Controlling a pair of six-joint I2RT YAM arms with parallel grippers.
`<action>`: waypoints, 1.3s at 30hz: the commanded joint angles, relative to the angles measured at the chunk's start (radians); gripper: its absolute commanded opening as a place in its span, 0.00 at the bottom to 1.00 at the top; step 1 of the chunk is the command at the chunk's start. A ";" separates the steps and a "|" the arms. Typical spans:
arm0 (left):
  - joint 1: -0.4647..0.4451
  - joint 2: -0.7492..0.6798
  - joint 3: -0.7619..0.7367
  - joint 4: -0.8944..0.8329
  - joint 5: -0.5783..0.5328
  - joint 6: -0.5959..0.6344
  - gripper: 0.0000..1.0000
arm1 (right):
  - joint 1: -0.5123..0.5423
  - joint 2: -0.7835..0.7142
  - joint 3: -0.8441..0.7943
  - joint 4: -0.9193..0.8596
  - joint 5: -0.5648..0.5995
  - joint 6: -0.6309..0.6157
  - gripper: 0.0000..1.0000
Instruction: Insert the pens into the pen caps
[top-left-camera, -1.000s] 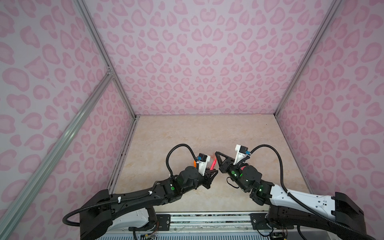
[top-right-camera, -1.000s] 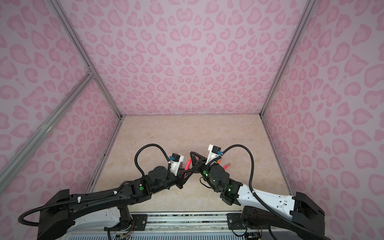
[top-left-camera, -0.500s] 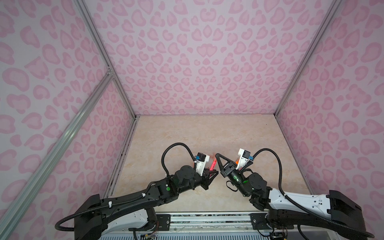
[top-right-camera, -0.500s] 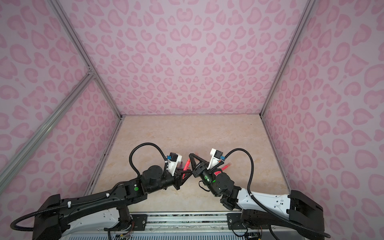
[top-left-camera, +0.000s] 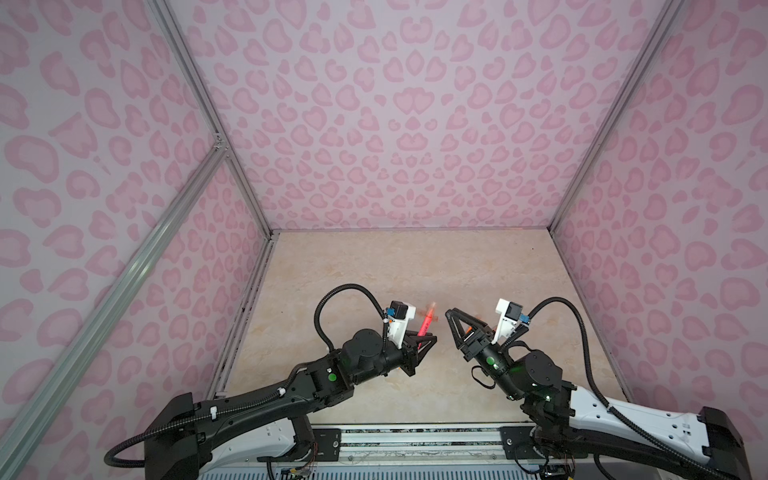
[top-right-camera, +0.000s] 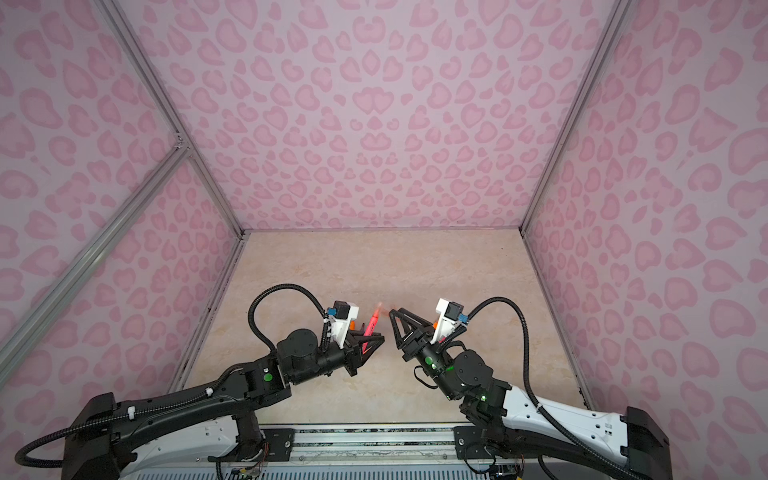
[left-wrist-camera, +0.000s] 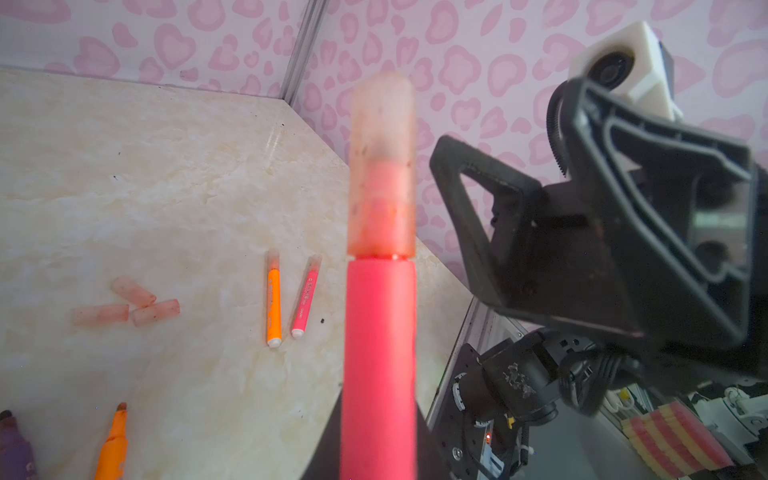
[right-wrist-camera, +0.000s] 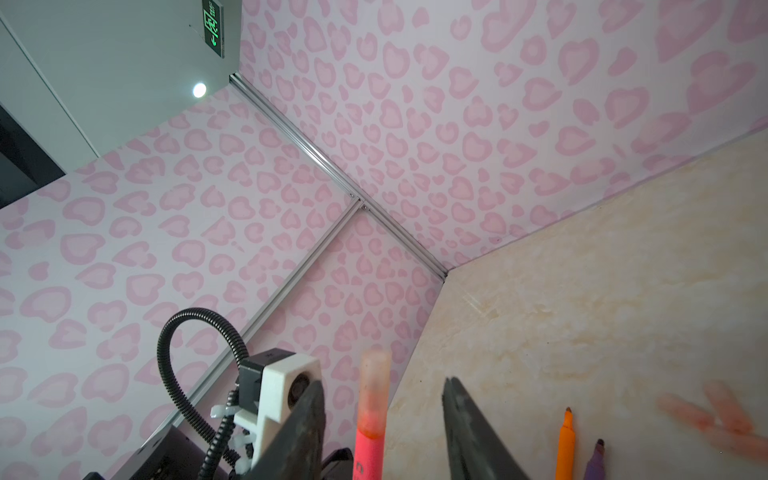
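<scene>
The left end effector (top-left-camera: 428, 337) is clamped on a pink-red pen (left-wrist-camera: 378, 353) that wears a translucent cap (left-wrist-camera: 382, 166). The right end effector (right-wrist-camera: 382, 384) has its jaws spread, just beside the cap and clear of it.

cap (left-wrist-camera: 382, 166): frosted translucent plastic | table (left-wrist-camera: 124, 166): glossy marble-look | rails (top-left-camera: 198, 83): metal

Black jointed arms (top-left-camera: 257, 409), white rear shells (top-left-camera: 631, 419), ribbed black cable loops (top-left-camera: 328, 297), white wrist-camera housings (top-left-camera: 508, 319), green dots (top-left-camera: 332, 377), triangular black fingers (left-wrist-camera: 490, 171).
</scene>
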 joint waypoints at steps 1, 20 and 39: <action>-0.004 0.003 0.003 0.033 0.010 0.076 0.03 | -0.019 -0.077 0.007 -0.154 0.036 -0.039 0.55; -0.033 0.045 0.025 0.003 0.034 0.240 0.03 | -0.077 0.113 0.136 -0.156 -0.145 -0.014 0.52; -0.019 0.089 0.108 -0.026 0.028 0.244 0.04 | -0.075 0.215 0.119 -0.107 -0.237 0.021 0.00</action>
